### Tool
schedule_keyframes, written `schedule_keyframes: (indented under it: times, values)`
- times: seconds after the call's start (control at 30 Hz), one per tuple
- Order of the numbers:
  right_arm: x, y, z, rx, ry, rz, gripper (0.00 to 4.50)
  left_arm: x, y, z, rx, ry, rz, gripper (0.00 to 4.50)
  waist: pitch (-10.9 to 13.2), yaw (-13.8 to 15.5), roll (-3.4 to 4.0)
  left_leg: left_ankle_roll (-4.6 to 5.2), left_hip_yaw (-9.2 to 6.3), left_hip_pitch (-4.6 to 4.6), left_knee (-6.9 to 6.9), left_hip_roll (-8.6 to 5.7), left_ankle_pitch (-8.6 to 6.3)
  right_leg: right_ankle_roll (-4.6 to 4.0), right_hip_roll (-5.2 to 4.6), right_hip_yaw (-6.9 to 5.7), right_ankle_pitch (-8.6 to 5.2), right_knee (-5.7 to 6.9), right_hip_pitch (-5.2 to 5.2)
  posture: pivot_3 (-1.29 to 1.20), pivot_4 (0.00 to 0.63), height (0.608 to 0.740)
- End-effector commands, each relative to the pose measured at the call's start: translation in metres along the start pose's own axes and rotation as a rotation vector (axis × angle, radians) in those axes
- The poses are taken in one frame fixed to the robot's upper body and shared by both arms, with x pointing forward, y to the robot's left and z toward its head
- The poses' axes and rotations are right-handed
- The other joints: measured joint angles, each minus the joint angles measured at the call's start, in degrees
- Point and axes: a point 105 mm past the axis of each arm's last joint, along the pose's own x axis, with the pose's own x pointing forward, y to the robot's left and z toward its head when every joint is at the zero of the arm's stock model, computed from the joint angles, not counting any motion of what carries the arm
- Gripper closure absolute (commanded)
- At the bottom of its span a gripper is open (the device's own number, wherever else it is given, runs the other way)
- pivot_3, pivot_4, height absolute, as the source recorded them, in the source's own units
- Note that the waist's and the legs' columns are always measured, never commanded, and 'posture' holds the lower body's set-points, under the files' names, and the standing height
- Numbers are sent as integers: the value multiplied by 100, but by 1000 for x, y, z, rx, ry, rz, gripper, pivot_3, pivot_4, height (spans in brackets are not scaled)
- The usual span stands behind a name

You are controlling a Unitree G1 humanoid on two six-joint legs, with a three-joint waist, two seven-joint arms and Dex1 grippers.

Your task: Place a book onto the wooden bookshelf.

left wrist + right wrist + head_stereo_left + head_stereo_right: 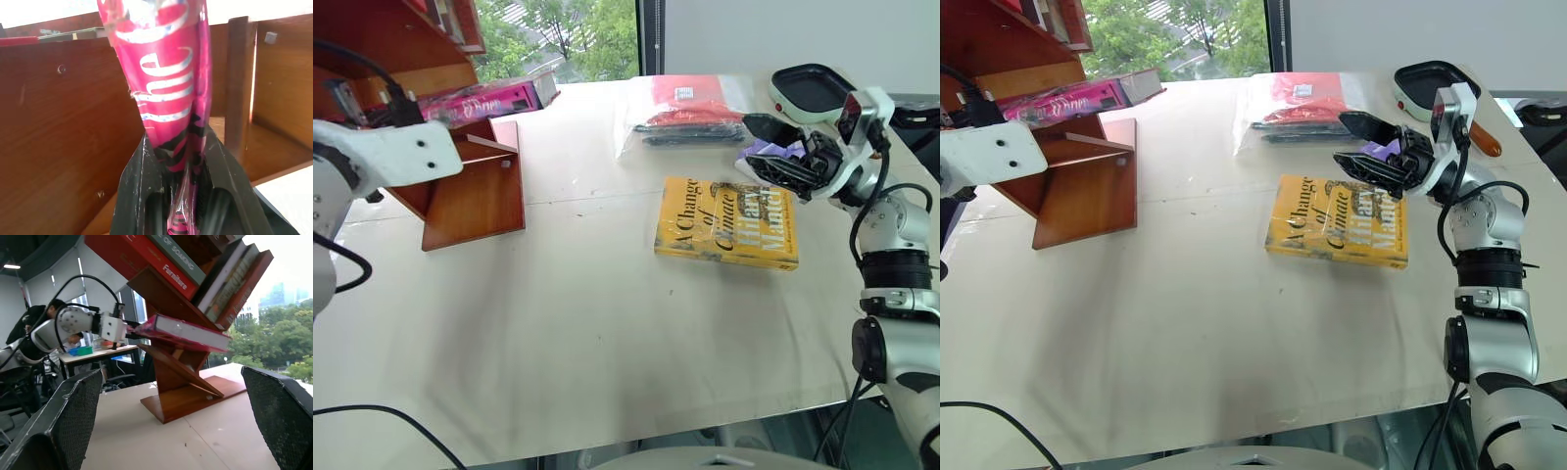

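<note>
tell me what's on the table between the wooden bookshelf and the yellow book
Nothing: in the left eye view, bare white table runs from the wooden bookshelf to the yellow book.

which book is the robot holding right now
The magenta-pink book, clamped in the left hand at the wooden bookshelf. The yellow book lies flat on the table, ungripped.

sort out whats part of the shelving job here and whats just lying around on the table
Part of the job:
- pink book, clamped in the left gripper
- wooden bookshelf

Just lying about:
- yellow book, flat on the table
- clear bag of red and dark items
- small black pan
- right gripper, open and empty, over the yellow book
</note>
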Motion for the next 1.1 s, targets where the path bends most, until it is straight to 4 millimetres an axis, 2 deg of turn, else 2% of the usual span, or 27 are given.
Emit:
schedule_keyframes:
  times: [0.03, 0.17, 0.4, 0.53, 0.83, 0.93, 1.1]
  values:
    - [5, 5, 15, -22, -34, 32, 0, -2, 15, -11, 22, 50, 34, 4425, 0, -1, 1, 0, 0, -1, 0, 0, 0, 0, 0, 1, 0, 0, -1, 0, 150, 740]
    - [4, 3, 19, 3, -69, 17, 0, -2, 15, -16, 16, 79, 19, 4425, 0, -3, 0, 0, 1, -2, 0, 0, 0, 0, 0, 2, 0, 0, -3, 0, 150, 740]
    - [0, -2, 14, 21, -69, -23, 0, -5, 5, -29, -35, 133, -49, 4425, 0, -14, 1, 0, 2, -2, 1, 0, 0, 0, 3, 1, 0, 3, -3, 0, 150, 740]
    - [1, -3, 11, 23, -66, -28, 0, -9, 7, -39, -54, 163, -53, 4425, 0, -37, 1, -1, 3, -1, 1, 0, 1, 0, 3, 3, 0, 5, -4, 0, 150, 740]
    - [2, -3, 7, 29, -57, -31, 0, -11, 7, -56, -83, 206, -52, 98, -2, -108, 3, -2, 3, 2, 2, 0, 1, 0, 2, 2, 0, 14, -4, 0, 150, 740]
    - [1, -3, 7, 27, -53, -33, 0, -12, 8, -55, -94, 198, -48, 16, -2, -112, 3, -5, 2, 8, 7, 0, 3, 0, 1, 1, 0, 33, -4, 0, 150, 740]
    - [-6, -5, 10, 13, -44, -56, 0, -23, -3, -44, -196, 159, -55, 16, -2, -126, 3, -4, 3, 7, 29, -3, 3, 0, 2, 4, 0, 52, -4, 0, 150, 740]
